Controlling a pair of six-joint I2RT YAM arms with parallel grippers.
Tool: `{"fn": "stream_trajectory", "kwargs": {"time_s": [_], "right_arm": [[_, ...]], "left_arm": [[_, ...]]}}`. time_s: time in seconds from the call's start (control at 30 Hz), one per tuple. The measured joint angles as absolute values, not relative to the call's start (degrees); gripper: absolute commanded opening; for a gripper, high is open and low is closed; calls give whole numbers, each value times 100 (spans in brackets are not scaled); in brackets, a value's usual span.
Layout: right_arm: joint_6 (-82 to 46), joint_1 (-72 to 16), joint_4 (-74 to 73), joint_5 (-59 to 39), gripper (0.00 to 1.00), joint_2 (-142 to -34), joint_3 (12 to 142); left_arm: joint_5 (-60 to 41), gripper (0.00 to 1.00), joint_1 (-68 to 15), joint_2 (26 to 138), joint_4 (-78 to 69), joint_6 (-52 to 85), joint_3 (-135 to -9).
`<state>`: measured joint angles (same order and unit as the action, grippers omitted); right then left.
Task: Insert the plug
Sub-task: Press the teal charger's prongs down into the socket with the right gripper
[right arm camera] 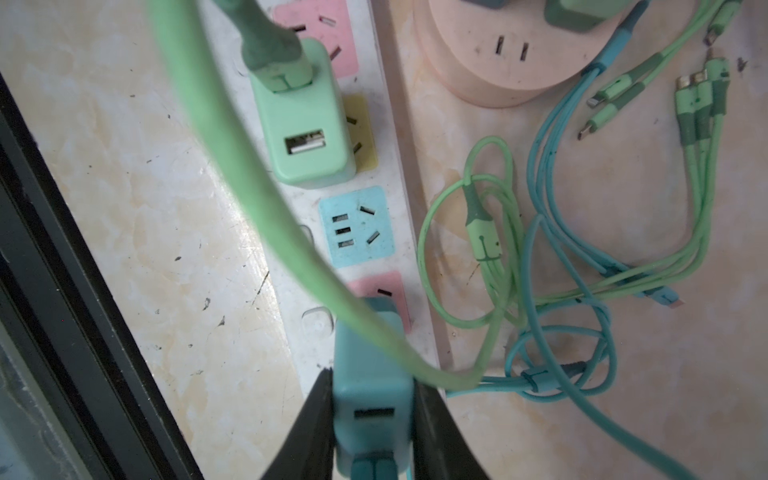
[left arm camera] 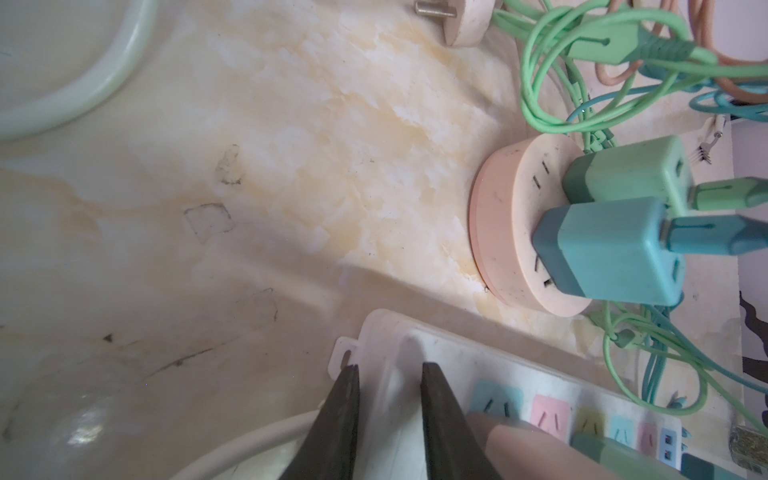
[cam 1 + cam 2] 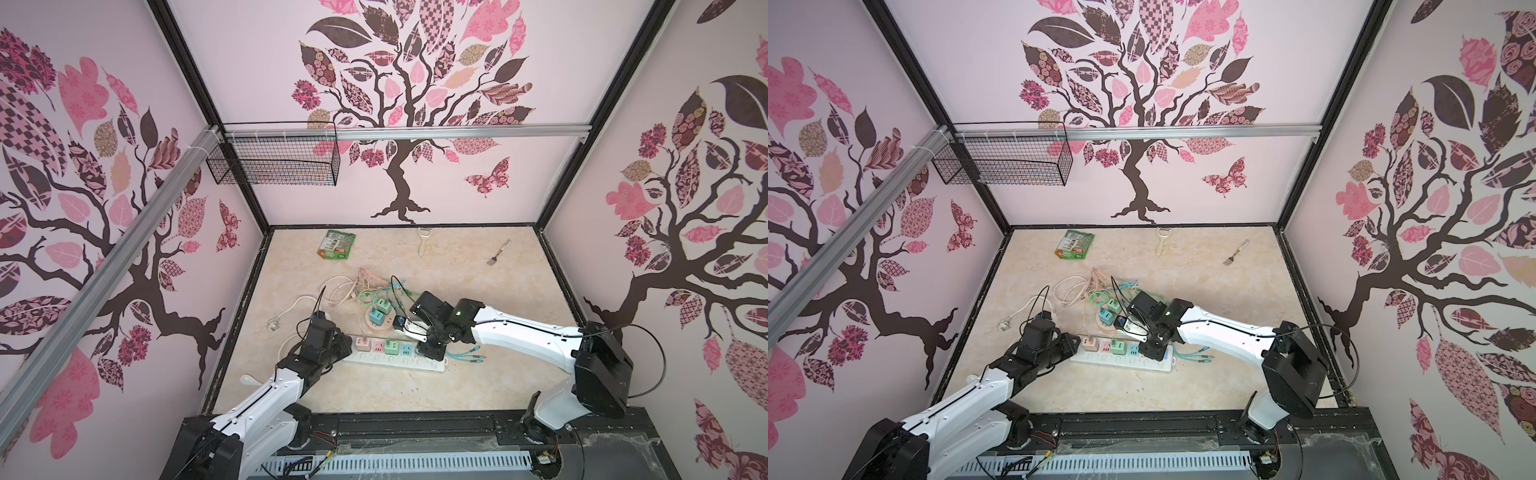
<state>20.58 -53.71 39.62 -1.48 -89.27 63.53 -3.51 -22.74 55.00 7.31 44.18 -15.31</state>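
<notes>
Marble-patterned table point(image 3: 478, 291) inside a booth whose walls carry pink and brown tree decals.

1. A white power strip point(image 3: 399, 363) lies near the table's front edge, seen in both top views. A round pink socket block point(image 2: 507, 232) sits just behind it.
2. The right gripper point(image 1: 374, 382) is clamped on the teal plug point(image 1: 361, 374), one finger against each side. The plug stands directly over the pink socket point(image 1: 365, 286) of the strip, next to an empty blue socket point(image 1: 357, 226). Whether its pins have entered cannot be told, because the plug body covers them.
3. A green plug point(image 1: 303, 137) sits in the strip beyond the blue socket. Its thick green cable point(image 1: 232, 166) arches across the right wrist view and over the teal plug.
4. The left gripper point(image 2: 390, 368) points down at the opposite end of the strip. Whether the tips touch the strip or hold it cannot be told.
5. Loose green and teal cables point(image 1: 482, 232) lie tangled on the table beside the strip.
6. A green packet point(image 3: 337, 245), a peeler point(image 3: 423, 243) and a small fork point(image 3: 498, 252) lie at the back, well apart from the strip.
</notes>
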Motion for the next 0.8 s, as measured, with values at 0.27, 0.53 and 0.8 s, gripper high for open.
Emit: {"fn": "stream_trajectory", "kwargs": {"time_s": [0.27, 0.53, 0.8], "right_arm": [[2237, -5472, 4058, -25, 19, -9056, 6482], [2410, -5583, 4106, 95, 19, -9227, 6545], [2491, -5708, 4141, 311, 18, -9404, 6641]], "left_arm": [[-384, 28, -2241, 5544, 685, 4359, -1533], [-425, 27, -2211, 5566, 663, 4346, -1538], [-460, 27, -2174, 5535, 690, 4342, -1538]]}}
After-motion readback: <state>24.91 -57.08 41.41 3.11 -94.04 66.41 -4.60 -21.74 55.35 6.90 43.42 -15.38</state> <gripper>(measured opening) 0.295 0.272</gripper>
